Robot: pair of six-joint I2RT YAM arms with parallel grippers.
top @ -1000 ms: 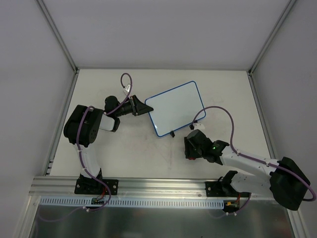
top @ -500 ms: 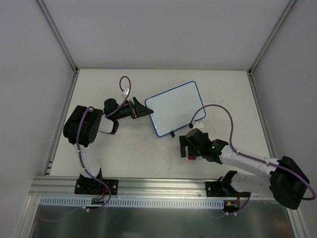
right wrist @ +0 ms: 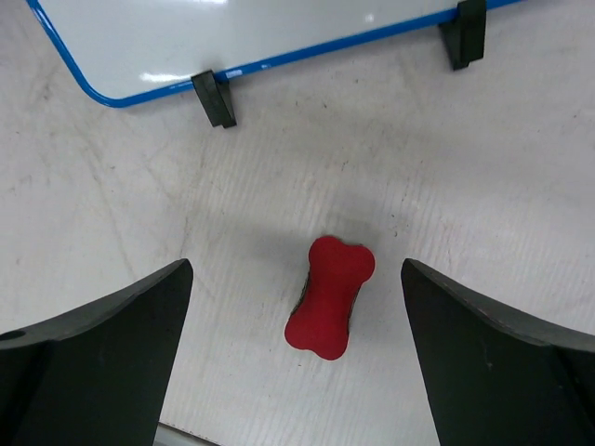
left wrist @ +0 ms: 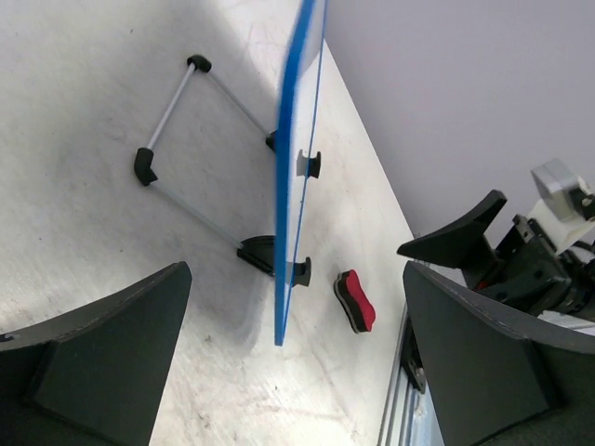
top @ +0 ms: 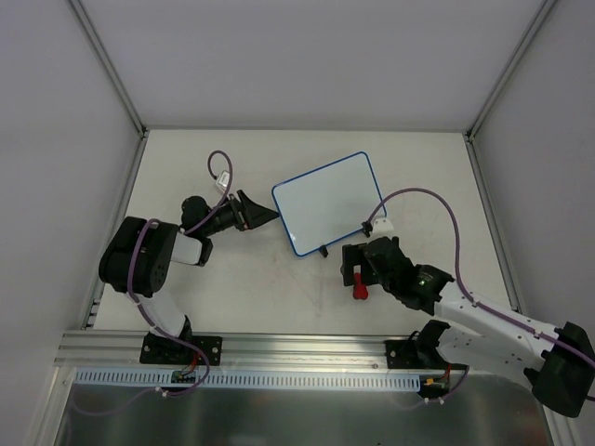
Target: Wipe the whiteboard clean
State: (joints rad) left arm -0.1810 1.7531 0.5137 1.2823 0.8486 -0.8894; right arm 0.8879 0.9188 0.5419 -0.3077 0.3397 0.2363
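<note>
Blue-framed glossy whiteboard [top: 327,203] standing | red bone-shaped eraser [right wrist: 330,295] flat | left pincer [left wrist: 296,268], right pincer [right wrist: 296,265] both spread wide

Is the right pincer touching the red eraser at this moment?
Apart. In the right wrist view the right pincer is open, and the red eraser lies on the table between its fingers, with bare table on both sides.

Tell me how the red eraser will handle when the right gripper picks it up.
The red eraser looks small and probably light. Its bone shape gives a narrow waist for the right gripper, likely a secure hold. Lying flat, it seems unlikely to roll.
</note>
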